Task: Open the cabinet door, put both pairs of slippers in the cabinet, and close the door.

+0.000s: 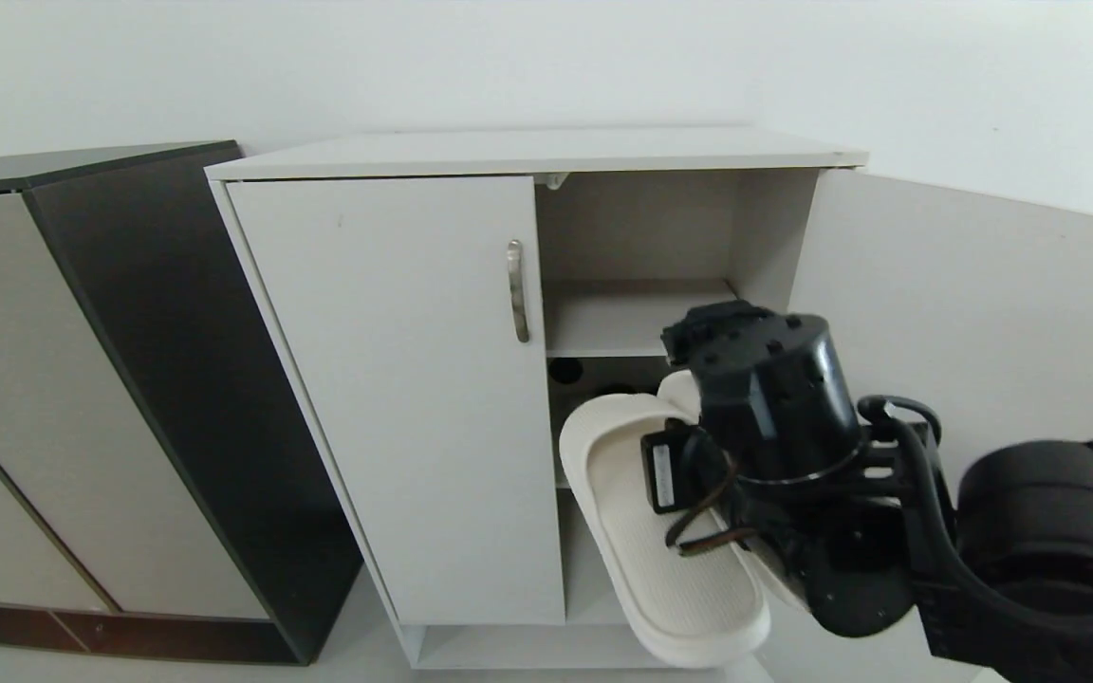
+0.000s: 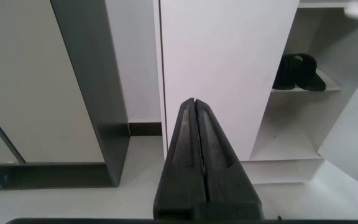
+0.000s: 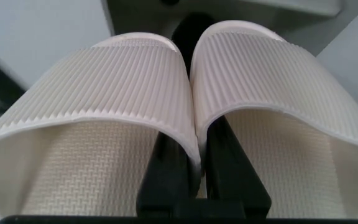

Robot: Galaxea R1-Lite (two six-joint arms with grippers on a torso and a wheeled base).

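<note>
The white cabinet (image 1: 385, 379) stands against a plain pale wall (image 1: 603, 57). Its left door (image 1: 414, 398) is shut, with a metal handle (image 1: 517, 289) at the inner edge, and its right door (image 1: 945, 323) is swung wide open. Just beside it on the left stands a dark cabinet (image 1: 176, 379) with light door panels. Inside the open half there's an upper shelf (image 1: 632, 318), and on the shelf below that sit the black slippers (image 2: 300, 71), side by side. The floor (image 2: 142, 162) in front is light and smooth.

The right end effector (image 3: 191, 171) is clamped on the white slippers (image 1: 660, 531), its dark fingers (image 3: 166, 168) pinching the two inner walls where the pair meets, ribbed straps pressed together. In the head view the pair hangs tilted in front of the open compartment, level with the lower shelves.

The left end effector (image 2: 194, 109) is off to the side facing the closed door, fingers pressed flat together with nothing between them.
</note>
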